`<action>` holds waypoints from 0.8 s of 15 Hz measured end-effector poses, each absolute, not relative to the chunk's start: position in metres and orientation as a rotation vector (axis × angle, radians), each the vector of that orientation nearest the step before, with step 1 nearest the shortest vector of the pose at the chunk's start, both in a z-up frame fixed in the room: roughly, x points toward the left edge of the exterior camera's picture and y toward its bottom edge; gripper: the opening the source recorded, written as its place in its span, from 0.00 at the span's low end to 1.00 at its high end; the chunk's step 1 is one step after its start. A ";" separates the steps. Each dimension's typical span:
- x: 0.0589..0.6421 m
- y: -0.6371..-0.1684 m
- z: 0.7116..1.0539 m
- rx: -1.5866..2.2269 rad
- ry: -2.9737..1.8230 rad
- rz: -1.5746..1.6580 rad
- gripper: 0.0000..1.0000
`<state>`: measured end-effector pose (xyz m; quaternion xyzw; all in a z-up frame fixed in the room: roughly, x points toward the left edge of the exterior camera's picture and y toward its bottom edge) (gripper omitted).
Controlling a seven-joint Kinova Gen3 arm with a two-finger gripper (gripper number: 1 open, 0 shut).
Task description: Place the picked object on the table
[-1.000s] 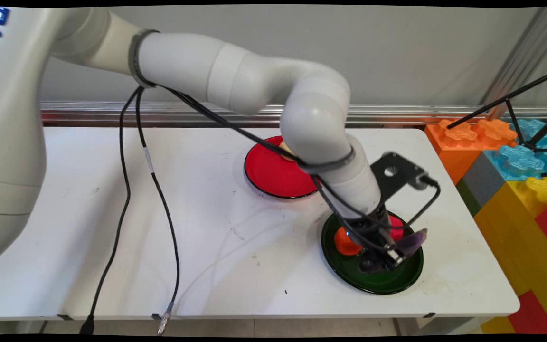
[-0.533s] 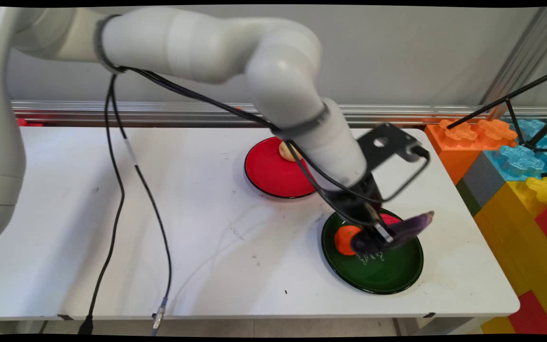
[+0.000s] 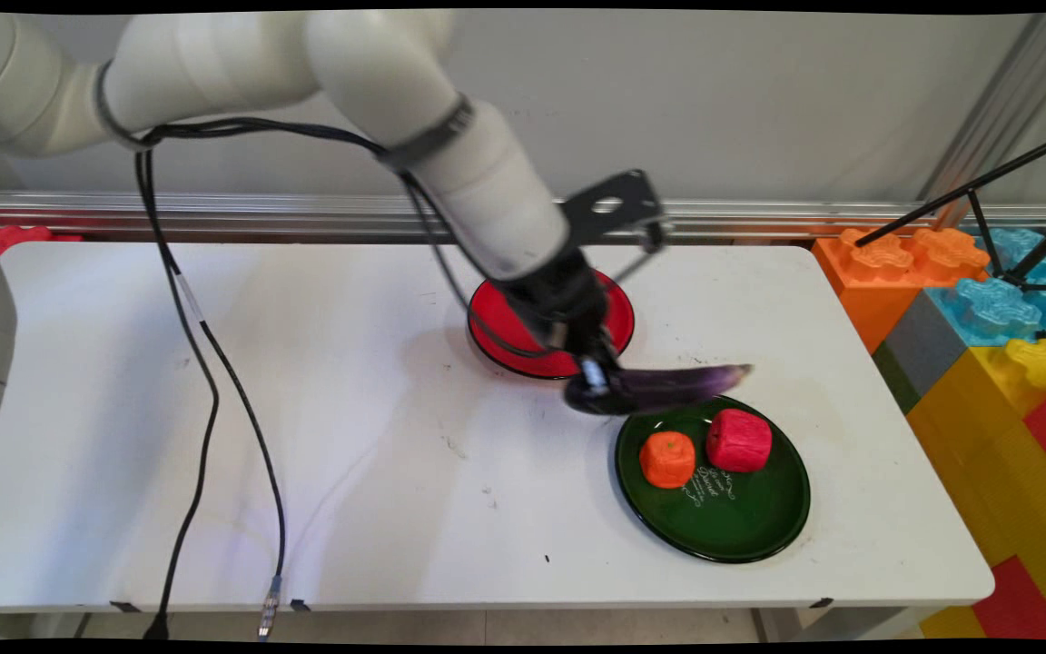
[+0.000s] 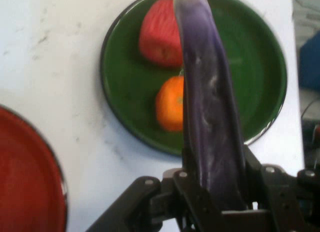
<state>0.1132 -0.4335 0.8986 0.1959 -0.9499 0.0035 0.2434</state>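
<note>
One tool (image 3: 597,377) clenched on eggplant (image 3: 668,386) | airborne over green plate's (image 3: 741,536) far rim | both plates left on table

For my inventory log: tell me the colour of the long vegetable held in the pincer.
Dark purple, an eggplant. The hand view shows it best.

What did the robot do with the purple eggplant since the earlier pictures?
The gripper, shut on the eggplant, lifted it off the green plate and carried it up and left, toward the red plate. The orange block and red block stayed on the green plate; both plates stayed put.
</note>
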 end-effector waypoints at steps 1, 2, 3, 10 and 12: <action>0.128 -0.436 0.899 0.494 -2.614 0.020 0.00; 0.144 -0.440 0.899 0.445 -2.633 0.030 0.00; 0.160 -0.443 0.898 0.394 -2.656 0.043 0.00; 0.216 -0.451 0.873 0.155 -2.709 0.078 0.00; 0.226 -0.451 0.861 0.115 -2.723 0.074 0.00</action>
